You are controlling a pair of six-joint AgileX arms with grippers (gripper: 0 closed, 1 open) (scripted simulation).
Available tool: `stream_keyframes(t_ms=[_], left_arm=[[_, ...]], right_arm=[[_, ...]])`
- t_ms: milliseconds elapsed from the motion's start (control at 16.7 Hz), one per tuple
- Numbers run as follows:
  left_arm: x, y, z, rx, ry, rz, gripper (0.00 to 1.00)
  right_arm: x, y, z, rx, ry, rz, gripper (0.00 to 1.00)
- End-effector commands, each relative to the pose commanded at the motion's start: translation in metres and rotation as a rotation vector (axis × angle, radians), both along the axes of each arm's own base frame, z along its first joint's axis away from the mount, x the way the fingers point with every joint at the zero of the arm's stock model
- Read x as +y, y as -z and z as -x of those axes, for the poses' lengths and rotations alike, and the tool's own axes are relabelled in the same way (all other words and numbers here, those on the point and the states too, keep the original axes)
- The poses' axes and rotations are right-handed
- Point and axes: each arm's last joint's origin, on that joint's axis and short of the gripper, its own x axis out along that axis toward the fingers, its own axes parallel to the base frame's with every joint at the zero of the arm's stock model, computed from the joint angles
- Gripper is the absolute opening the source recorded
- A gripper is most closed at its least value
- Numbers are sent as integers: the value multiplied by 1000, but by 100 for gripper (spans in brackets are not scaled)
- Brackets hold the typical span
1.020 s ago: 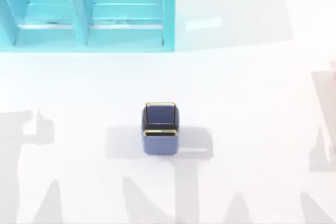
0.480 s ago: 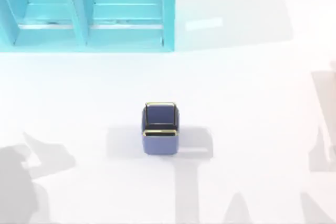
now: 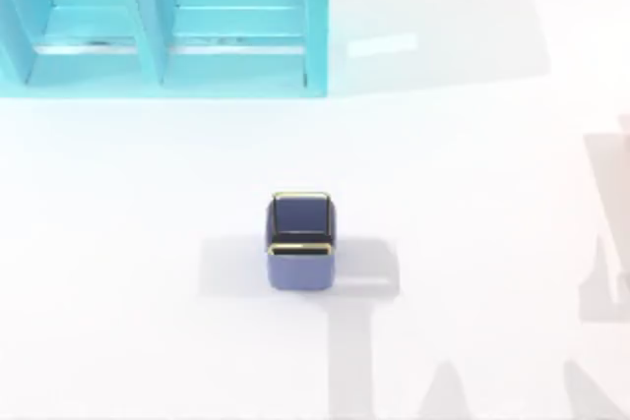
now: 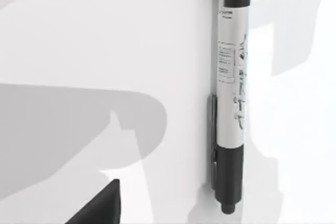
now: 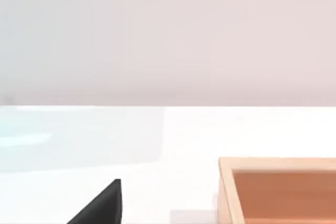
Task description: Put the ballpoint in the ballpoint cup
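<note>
Blue is the colour of the little square cup (image 3: 301, 243), which stands upright near the middle of the white table (image 3: 472, 164) with its open gold rim facing up. Nothing is in it yet. Behind it, toward the left, is a big turquoise shelf (image 3: 162, 22), well apart from the cup.

The left wrist view looks down on the pen (image 4: 231, 93). It lies flat on the table, alone, with a black end, a white middle with small writing, and a clip along one side. A dark corner of the left gripper (image 4: 100, 207) pokes in near the edge of that view, away from the pen. I cannot tell if its fingers are apart or together.

The right wrist view shows a dark bit of the right gripper (image 5: 100, 205) too, and a wooden tray (image 5: 278, 190) on the table. That arm looks idle. I cannot tell how its fingers stand either.

I think the step now is reaching for the pen. To do it well, the left arm should come down over the white middle part, with a finger on each long side, and squeeze evenly so the pen does not roll or spin away
</note>
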Motion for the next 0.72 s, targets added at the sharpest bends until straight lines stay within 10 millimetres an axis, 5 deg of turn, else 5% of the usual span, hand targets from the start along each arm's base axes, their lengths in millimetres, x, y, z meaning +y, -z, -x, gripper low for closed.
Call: stream_keyframes(t_ms=[420,720], left_arm=[[4,5,0,7,-13,16,100],[-2,39,-23,6,-18,19,100]], right_arm=[[0,0,0,0,0,0,100],[0,0,0,0,0,0,100]])
